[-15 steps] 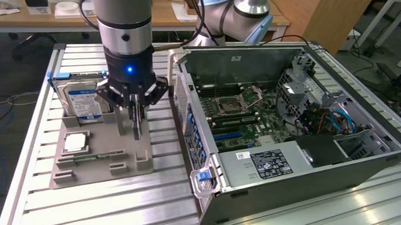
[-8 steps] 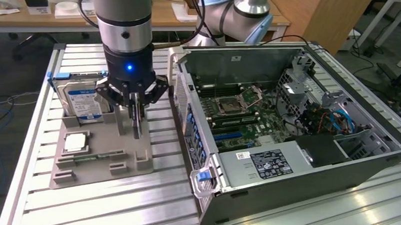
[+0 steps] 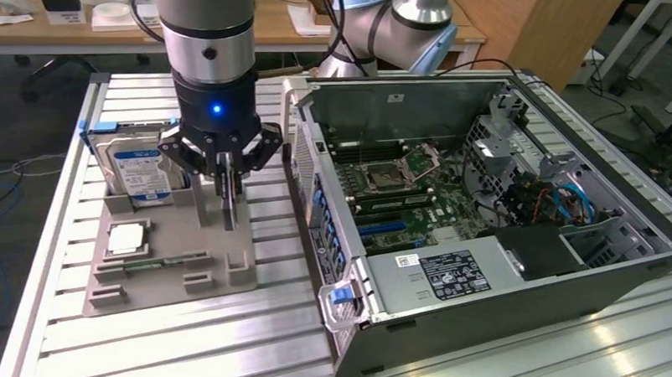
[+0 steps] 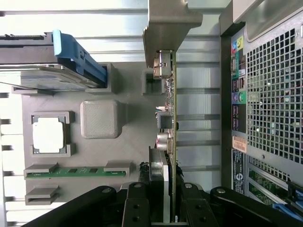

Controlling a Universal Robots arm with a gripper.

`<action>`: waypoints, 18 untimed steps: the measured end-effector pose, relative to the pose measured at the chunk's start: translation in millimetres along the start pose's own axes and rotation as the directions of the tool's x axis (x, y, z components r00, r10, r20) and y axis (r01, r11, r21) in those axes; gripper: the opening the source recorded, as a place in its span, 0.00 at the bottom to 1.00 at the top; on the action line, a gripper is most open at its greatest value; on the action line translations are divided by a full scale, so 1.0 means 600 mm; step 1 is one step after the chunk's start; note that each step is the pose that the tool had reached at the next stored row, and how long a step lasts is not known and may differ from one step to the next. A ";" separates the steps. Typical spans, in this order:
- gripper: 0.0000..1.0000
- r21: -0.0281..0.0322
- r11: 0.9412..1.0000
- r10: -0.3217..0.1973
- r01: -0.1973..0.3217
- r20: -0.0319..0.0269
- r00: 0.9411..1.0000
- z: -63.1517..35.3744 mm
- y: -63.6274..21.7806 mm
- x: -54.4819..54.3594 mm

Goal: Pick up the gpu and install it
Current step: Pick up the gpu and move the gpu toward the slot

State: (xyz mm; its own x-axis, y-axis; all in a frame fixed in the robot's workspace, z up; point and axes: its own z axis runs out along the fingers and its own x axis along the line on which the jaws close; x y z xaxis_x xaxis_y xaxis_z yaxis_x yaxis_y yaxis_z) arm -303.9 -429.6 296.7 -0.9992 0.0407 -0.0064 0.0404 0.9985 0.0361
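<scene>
The gripper (image 3: 226, 183) stands over the grey holder tray (image 3: 154, 295) on the slatted table, its fingers closed on the gpu (image 3: 230, 208). The card hangs upright and edge-on straight below the claw, its top edge between the fingers. In the wrist view the gpu (image 4: 169, 118) runs out from between the fingers (image 4: 137, 208), its silver bracket at the far end. The hard drive (image 3: 141, 169) stands just beside it; the open computer case (image 3: 481, 202) lies to the exterior view's right

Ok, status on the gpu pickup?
Gripper shut on gpu. Card on edge at grey holder. Hard drive and open case either side, apart.
</scene>
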 end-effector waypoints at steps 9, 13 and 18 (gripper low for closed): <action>0.28 0.000 1.000 0.000 0.000 0.000 1.000 -0.007 0.000 0.000; 0.28 0.000 1.000 0.000 0.000 0.000 1.000 -0.010 0.000 0.000; 0.28 0.000 1.000 0.000 0.000 0.000 1.000 -0.013 0.000 0.000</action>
State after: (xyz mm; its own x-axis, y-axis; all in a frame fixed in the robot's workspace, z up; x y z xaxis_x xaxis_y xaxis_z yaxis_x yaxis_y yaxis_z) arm -303.9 -429.6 304.6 -0.9992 0.0407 -0.0063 0.0404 0.9985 0.0361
